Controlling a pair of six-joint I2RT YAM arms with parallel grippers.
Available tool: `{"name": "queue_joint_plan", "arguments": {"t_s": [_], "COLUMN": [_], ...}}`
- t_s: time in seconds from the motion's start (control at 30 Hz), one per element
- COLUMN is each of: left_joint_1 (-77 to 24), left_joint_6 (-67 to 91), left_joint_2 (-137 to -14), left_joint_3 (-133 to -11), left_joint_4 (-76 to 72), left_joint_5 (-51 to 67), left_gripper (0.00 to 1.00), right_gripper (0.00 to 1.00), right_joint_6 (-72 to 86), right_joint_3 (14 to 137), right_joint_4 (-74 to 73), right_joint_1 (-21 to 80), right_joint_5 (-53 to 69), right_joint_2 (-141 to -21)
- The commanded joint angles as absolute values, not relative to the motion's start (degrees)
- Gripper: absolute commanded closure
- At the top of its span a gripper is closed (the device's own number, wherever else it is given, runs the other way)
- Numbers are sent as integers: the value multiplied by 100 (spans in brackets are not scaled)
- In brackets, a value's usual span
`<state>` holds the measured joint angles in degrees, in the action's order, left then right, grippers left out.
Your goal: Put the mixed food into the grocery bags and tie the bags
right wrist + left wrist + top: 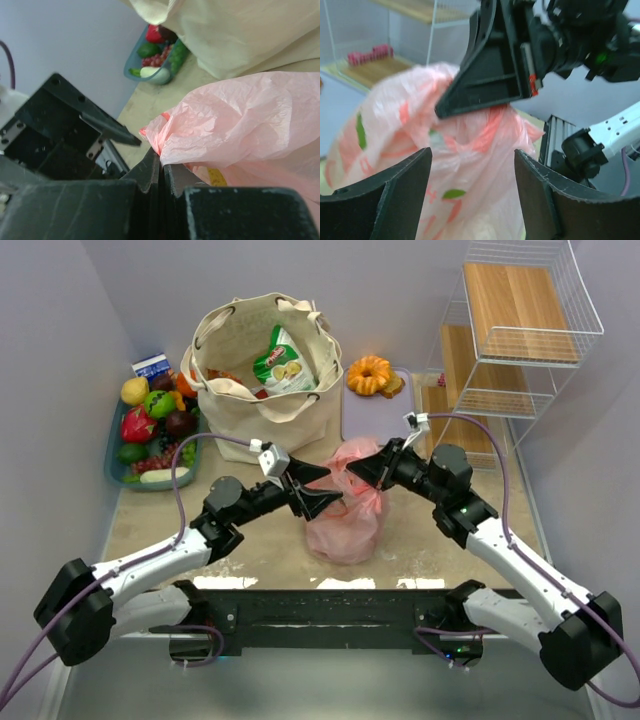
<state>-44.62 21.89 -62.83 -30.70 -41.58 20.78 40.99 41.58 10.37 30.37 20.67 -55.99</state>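
Beige tabletop (268, 552) between lilac walls (60, 340): left pincer (330, 487) spread beside pink bag (347, 525), right pincer (372, 474) pinching it.

The pink bag (345, 522) is thin, crinkled, faintly glossy plastic; the tote (250, 415) at eleven o'clock, matt cream cloth.

Centre of table: pink plastic bag (347, 510), filled, upright, top bunched. At its 11 o'clock: cream canvas tote (262, 370), mouth open, holding 1 green-white snack packet (283, 362). At 12 o'clock: orange ring cake (369, 374), outside both bags.
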Motion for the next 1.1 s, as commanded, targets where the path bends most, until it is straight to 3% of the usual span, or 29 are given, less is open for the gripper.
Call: {"name": "queue_joint_plan", "arguments": {"t_s": [0.0,0.33,0.53,0.9,1.07], "left_joint_1": [-4114,-3771,-3779,-3771,-3762], "left_joint_6": [2004,2610,2348,2082,2057], "left_joint_2": [-6292,-7320,-8086,-7032,-7189], "left_joint_3": [-3208,-3252,-3322,-3331,-3550], "left_joint_4": [-4429,-6186,-5778,-5413,-5291], "left_joint_5": [2407,3488,3393,3585,3779], "left_gripper": [32,40,44,44,42], "right_gripper": [100,100,100,100,100], "right_joint_6": [4296,4886,4887,4887,4948], "right_joint_3": [4544,4403,4474,4412,4386], "right_joint_4": [1774,2470,2452,2382,2496], "right_joint_1": [2848,2725,2690,2637,2628], "right_joint_5": [3207,3841,3920,4051,4131], "right_joint_2": [-5739,-5775,-5783,-5941,-5959]}}
